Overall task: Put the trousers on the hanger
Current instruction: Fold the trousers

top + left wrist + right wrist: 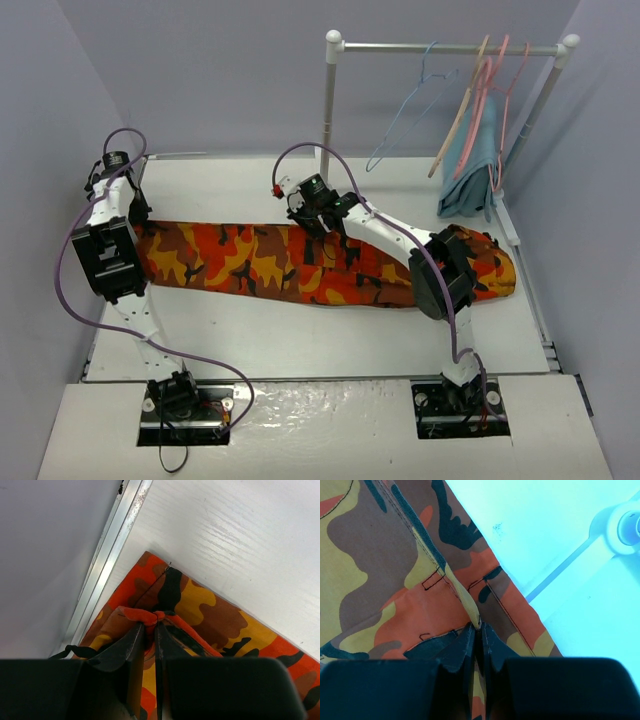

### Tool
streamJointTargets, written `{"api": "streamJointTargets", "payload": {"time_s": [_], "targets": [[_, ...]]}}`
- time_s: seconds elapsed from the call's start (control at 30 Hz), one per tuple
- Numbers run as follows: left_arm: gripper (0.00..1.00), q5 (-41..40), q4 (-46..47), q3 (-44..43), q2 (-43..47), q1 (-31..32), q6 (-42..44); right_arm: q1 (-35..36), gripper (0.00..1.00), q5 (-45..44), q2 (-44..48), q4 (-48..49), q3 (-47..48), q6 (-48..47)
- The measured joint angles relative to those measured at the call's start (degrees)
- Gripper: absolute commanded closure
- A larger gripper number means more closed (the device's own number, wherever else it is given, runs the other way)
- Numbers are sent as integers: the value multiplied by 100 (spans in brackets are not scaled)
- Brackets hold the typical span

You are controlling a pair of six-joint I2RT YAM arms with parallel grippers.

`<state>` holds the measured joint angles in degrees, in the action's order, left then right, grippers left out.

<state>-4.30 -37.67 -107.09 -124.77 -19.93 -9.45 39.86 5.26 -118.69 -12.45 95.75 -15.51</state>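
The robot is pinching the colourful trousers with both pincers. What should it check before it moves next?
1. Left pincer shut on a pinch of the trousers: ok.
2. Right pincer shut on the trousers' edge: ok.
3. Trousers lie stretched out flat on the table: ok.
4. Light-blue hanger hangs bare on the rail: ok.
5. Hanger free of its neighbours: cannot tell, the wooden hanger hangs right beside it.
6. Grips firm enough for a lift: cannot tell.
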Motion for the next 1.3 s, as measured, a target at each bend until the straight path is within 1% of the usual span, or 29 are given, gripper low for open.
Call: {"api": "streamJointTargets", "payload": {"time_s": [0.33,0.47,0.6,0.73,0.8,0.9,0.97,1.0,1.07,1.1,1.13,1.17,1.3], "targets": [[100,-4,17,-113,-3,17,-18,0,100,-323,-46,20,249,-3],[99,-31,46,-230,-73,18,-20,-1,100,-390,-291,54,378,-16],[96,-48,73,-447,-266,25,-21,-2,97,-405,-617,144,418,-18],[92,-61,150,-577,-600,50,-22,-3,92,-403,-928,245,426,3],[88,-84,180,-577,-766,55,-22,-7,87,-405,-997,265,424,31],[80,-180,245,-609,-918,60,-23,-16,76,-449,-1012,278,432,56],[71,-249,272,-682,-927,59,-25,-34,64,-515,-1012,243,471,92],[63,-283,299,-716,-935,57,-22,-47,58,-554,-1012,226,492,117],[40,-350,385,-756,-940,51,-22,-76,48,-640,-1012,202,538,176],[30,-382,446,-763,-940,44,-25,-89,45,-685,-1012,186,559,201],[23,-408,505,-765,-937,39,-26,-101,43,-726,-1007,174,572,233],[19,-428,563,-761,-931,37,-24,-113,42,-762,-995,166,577,277],[18,-458,851,-401,-609,39,-18,-128,40,-807,-797,81,567,470]]}}
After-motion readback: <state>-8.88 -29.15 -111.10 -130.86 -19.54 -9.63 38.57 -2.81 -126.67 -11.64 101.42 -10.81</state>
